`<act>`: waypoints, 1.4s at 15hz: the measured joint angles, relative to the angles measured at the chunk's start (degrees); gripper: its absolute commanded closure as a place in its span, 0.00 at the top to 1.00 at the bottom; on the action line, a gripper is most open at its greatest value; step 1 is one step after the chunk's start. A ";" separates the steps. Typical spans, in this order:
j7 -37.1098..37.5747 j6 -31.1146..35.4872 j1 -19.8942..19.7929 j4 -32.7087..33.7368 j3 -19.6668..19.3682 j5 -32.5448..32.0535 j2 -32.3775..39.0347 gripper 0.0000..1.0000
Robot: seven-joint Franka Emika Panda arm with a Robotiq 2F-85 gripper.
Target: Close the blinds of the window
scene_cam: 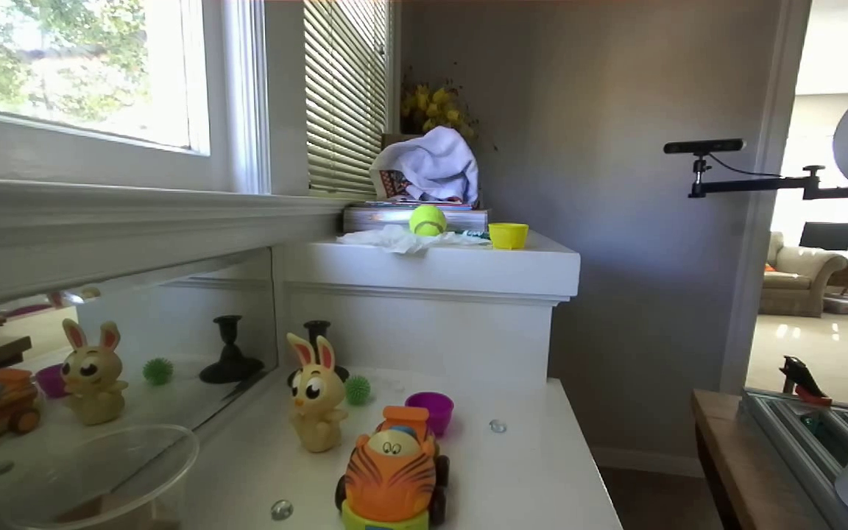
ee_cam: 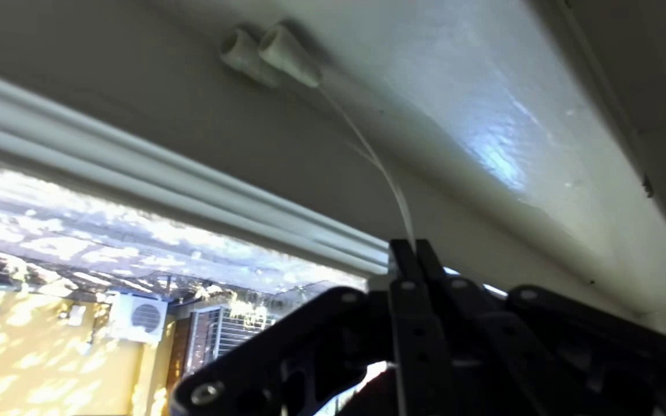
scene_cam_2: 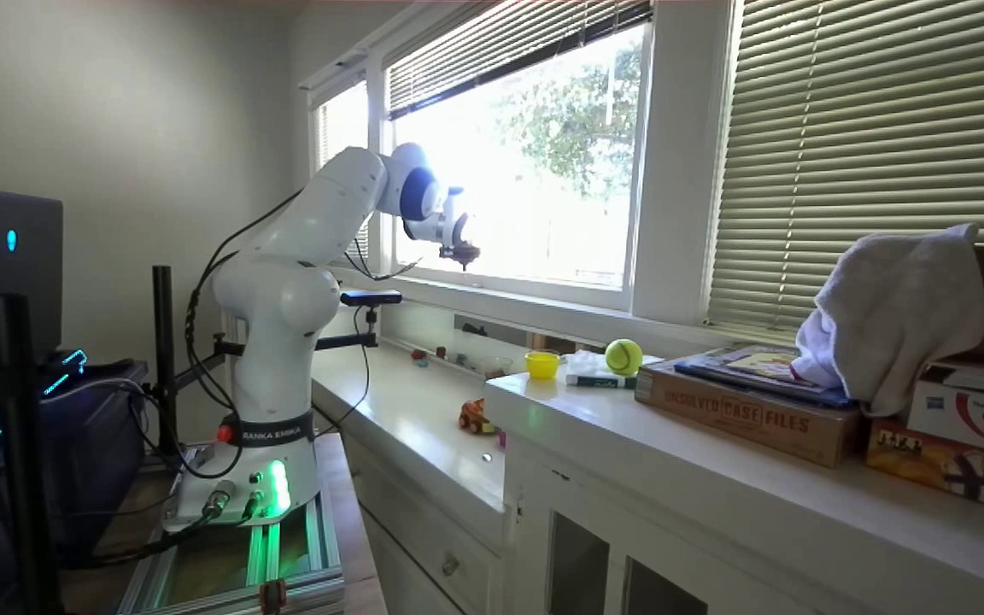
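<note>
Blinds (scene_cam_2: 342, 128) of the narrow window (scene_cam_2: 311, 128): past the far end of the wide window (scene_cam_2: 535, 196) in an exterior view, slats showing above the arm (scene_cam_2: 313, 231), lower part mostly behind it; slat tilt can't be told in the glare. Gripper (ee_cam: 412, 242) hangs in front of the wide window, toward that far end, above its sill (scene_cam: 137, 213). Wrist view: fingers (ee_cam: 401, 260) closed together, cord (ee_cam: 388, 176) pinched at the tips, two tassels (ee_cam: 287, 55) near a white ledge (ee_cam: 483, 98); frame moulding (ee_cam: 154, 182) runs behind the tips, contact can't be told. Open air around the gripper on the wide window's room side. Below the wide window: toy car (scene_cam: 394, 478) and toy rabbit (scene_cam: 317, 405) on the low counter (scene_cam: 520, 478). Past the wide window's near end: tennis ball (scene_cam_2: 623, 357), plus yellow cup (scene_cam_2: 541, 366) close to the edge of the raised counter (scene_cam: 431, 272).
</note>
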 measured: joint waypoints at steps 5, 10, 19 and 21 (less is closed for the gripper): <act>-4.71 -2.48 -0.85 0.98 5.26 1.13 -0.22 0.00; -8.21 -9.13 -4.30 0.94 12.39 1.89 -1.06 0.00; -8.84 -15.80 -8.67 -2.89 17.20 1.89 -2.82 0.00; -8.84 -15.80 -8.92 -4.56 18.20 1.89 -3.08 0.00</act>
